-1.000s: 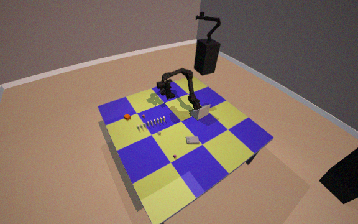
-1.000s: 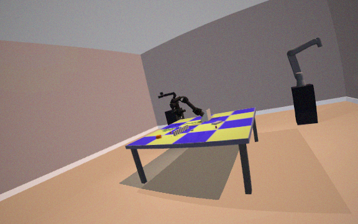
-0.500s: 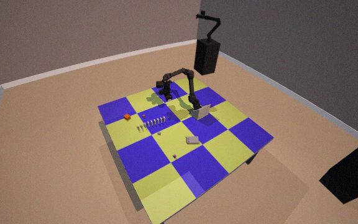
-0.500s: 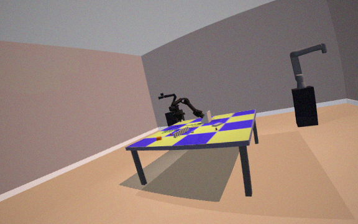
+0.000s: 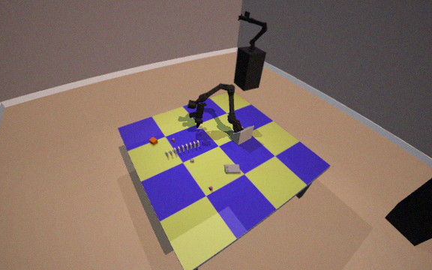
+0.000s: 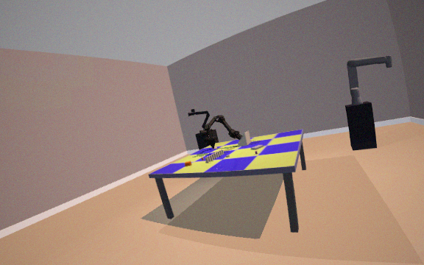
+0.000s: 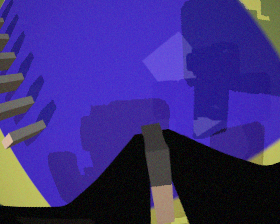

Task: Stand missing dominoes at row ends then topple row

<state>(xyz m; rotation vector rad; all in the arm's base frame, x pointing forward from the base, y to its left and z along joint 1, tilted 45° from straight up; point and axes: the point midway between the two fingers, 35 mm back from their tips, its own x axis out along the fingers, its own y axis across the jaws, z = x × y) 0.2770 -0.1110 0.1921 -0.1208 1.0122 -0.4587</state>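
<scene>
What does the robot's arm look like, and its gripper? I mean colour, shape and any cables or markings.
The arm is slim and dark, almost black all over, built of thin links joined at rounded joints. The gripper is the same dark colour, with two fingers that look like broad black wedges in the wrist view. No cables, labels or markings can be made out at this size.
</scene>
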